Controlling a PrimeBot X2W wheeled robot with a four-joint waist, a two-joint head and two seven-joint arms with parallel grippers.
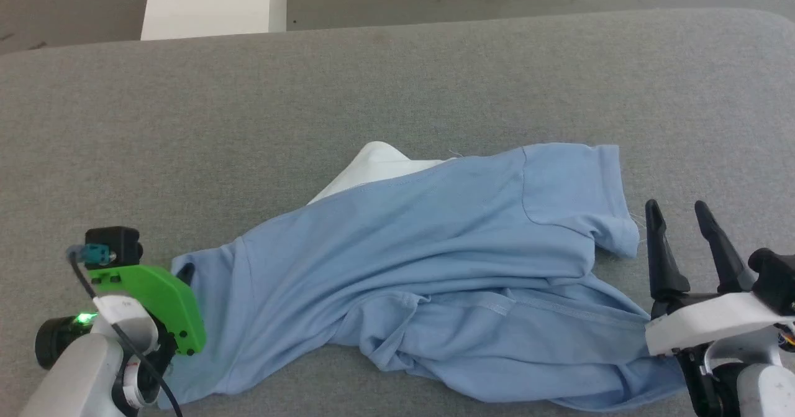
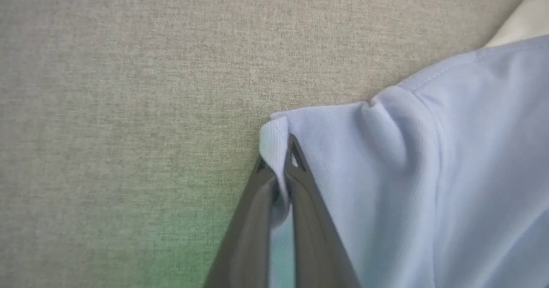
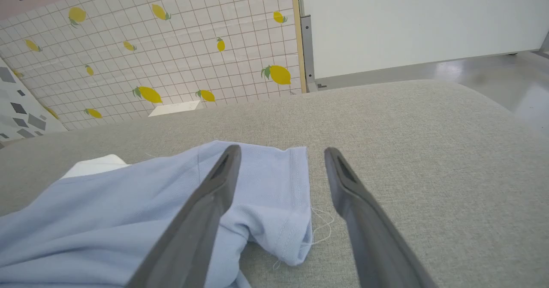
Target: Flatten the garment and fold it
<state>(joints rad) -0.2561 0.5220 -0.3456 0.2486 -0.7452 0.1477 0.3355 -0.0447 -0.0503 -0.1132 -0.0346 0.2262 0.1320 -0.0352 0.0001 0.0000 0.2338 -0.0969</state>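
Note:
The garment (image 1: 422, 268), a light blue T-shirt, lies crumpled across the grey table, with white fabric (image 1: 372, 168) showing at its far edge. My left gripper (image 2: 276, 159) is shut on the hem of the garment's (image 2: 386, 172) left sleeve, a fold of cloth pinched between the two dark fingers. In the head view that gripper (image 1: 184, 273) sits under its green mount at the shirt's left end. My right gripper (image 1: 680, 209) stands open just right of the other sleeve, fingers apart and holding nothing. In the right wrist view the right gripper (image 3: 281, 153) frames the edge of that sleeve (image 3: 274, 202).
The grey fabric table (image 1: 397, 81) stretches wide behind the shirt. A white box (image 1: 214, 0) stands beyond the far edge at the left. A lemon-patterned tiled wall (image 3: 171, 43) and a white panel (image 3: 407, 17) rise behind the table.

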